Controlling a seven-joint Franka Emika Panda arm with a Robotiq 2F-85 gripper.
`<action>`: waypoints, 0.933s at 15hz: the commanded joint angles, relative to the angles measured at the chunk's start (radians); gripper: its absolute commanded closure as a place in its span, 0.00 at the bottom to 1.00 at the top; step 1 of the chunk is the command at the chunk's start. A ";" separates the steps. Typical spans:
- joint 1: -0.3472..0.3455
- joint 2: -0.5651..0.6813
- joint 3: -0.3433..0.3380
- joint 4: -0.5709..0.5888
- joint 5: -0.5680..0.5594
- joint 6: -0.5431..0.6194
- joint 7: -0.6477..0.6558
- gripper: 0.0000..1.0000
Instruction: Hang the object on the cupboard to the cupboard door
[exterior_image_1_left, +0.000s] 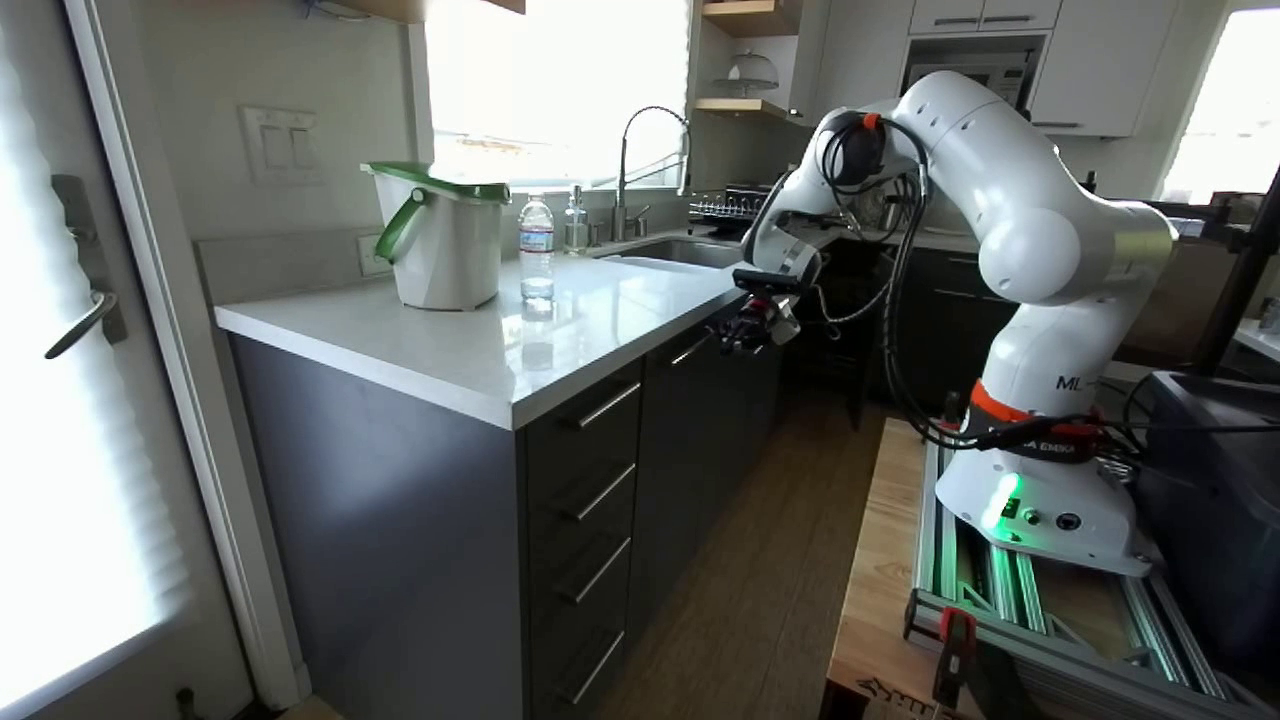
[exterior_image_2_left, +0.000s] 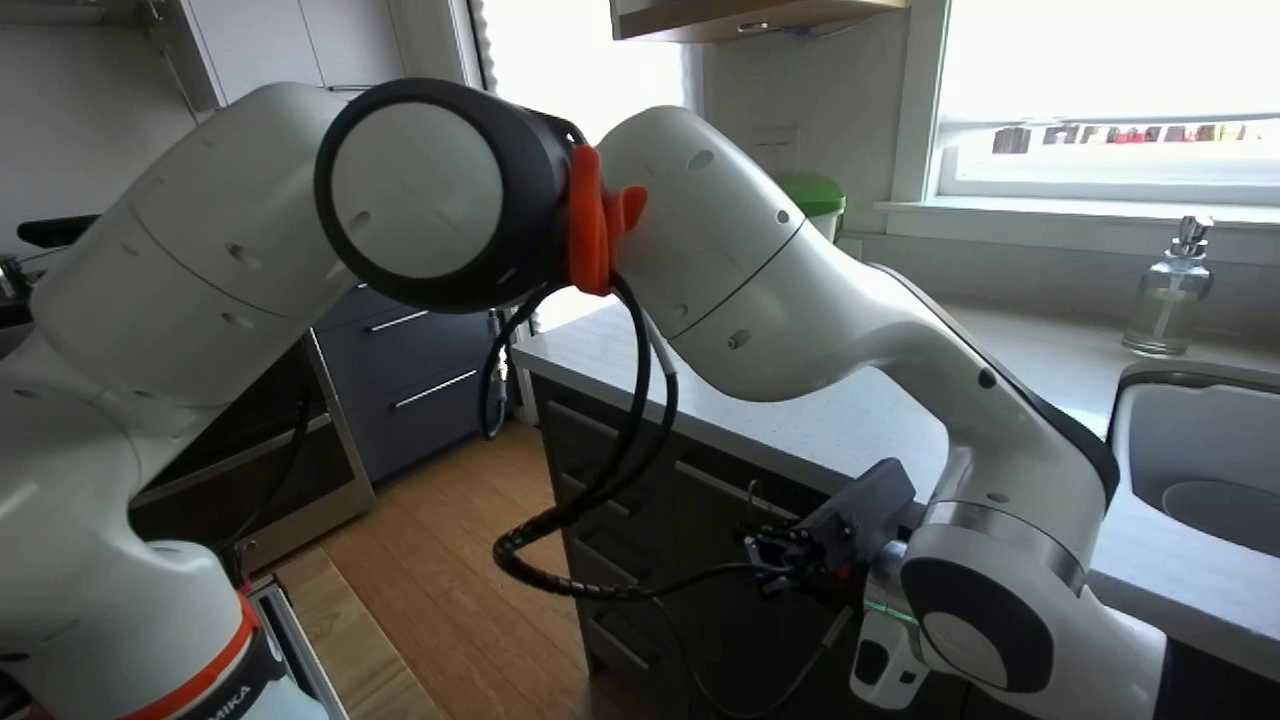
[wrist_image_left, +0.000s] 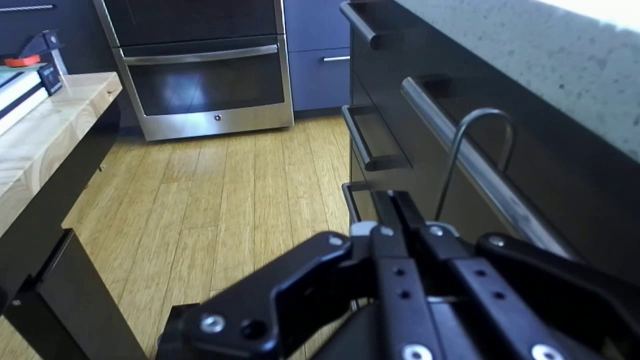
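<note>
The largest thing is the dark grey cupboard (exterior_image_1_left: 400, 520), with slim silver handles (exterior_image_1_left: 608, 406) along its front and a white worktop (exterior_image_1_left: 425, 350) over it. After it comes the white robot arm (exterior_image_1_left: 1005, 175), which in both exterior views reaches toward the cupboard, so that its wrist is low, near the worktop's edge. At the end of the arm is the black gripper (wrist_image_left: 393, 196), before the cupboard's dark front. The wrist view shows it clenched: its two fingers (wrist_image_left: 389, 242) lie almost one against the other, and only a narrow dark slit is seen between them. Near the fingers, on the right in this view, runs the bar handle (wrist_image_left: 480, 164), slanting below the worktop. The thinnest thing is the metal hook (wrist_image_left: 486, 112), which seems to be the object of the task. Its arch stands astride the bar handle: the longer leg passes in front of it, and the shorter leg goes down on the cupboard's side, where its end is hidden. Whether the hook rests on the bar handle, I cannot tell. The longer leg goes down and disappears behind the fingers, so I also cannot tell if the gripper pinches it.
</note>
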 joint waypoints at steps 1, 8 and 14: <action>-0.015 0.054 0.011 0.072 0.056 -0.040 0.080 0.99; -0.005 0.100 -0.002 0.134 0.045 -0.075 0.159 0.99; -0.007 0.090 -0.035 0.124 0.034 -0.055 0.162 0.99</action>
